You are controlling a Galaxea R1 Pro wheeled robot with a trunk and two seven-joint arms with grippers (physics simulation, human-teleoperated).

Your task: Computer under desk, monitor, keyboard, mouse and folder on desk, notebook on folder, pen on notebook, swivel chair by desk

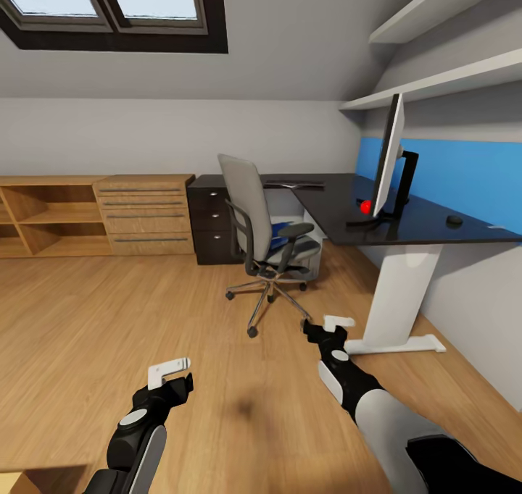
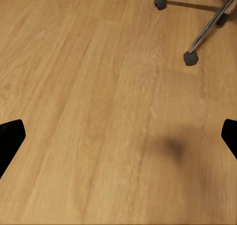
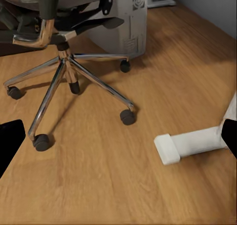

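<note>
Both arms hang low over the bare wood floor [image 1: 145, 313], neither carrying anything. At about 7 o'clock in the head view the left gripper [image 1: 172, 372] has its fingers apart, and its wrist camera shows plain planks with dark fingertips at the two edges. At 5 o'clock the right gripper [image 1: 330, 329] also has its fingers spread, empty, pointed toward the chair's wheels.

The swivel chair [image 1: 250, 211] stands at centre, its back turned toward the robot and its seat facing the desk [image 1: 341, 215]. The blue folder [image 1: 281, 232] lies flat on the seat; only a sliver shows between backrest and armrest, so its long axis cannot be judged. Under the desk, behind the chair, stands the computer [image 3: 129, 18], upright. At 2 o'clock the monitor [image 1: 389, 153] stands on the desk, seen nearly edge-on, its long side running away from the robot. The mouse [image 1: 454, 220] sits beyond it, and a thin dark flat thing at the far corner may be the keyboard [image 1: 293, 184].

The risks, as I judge them: the backrest and armrests block a straight reach to the folder, so a nudge could roll the chair away, and the right arm is near the chrome legs [image 3: 74, 71] and the desk's white foot [image 3: 190, 145].
</note>
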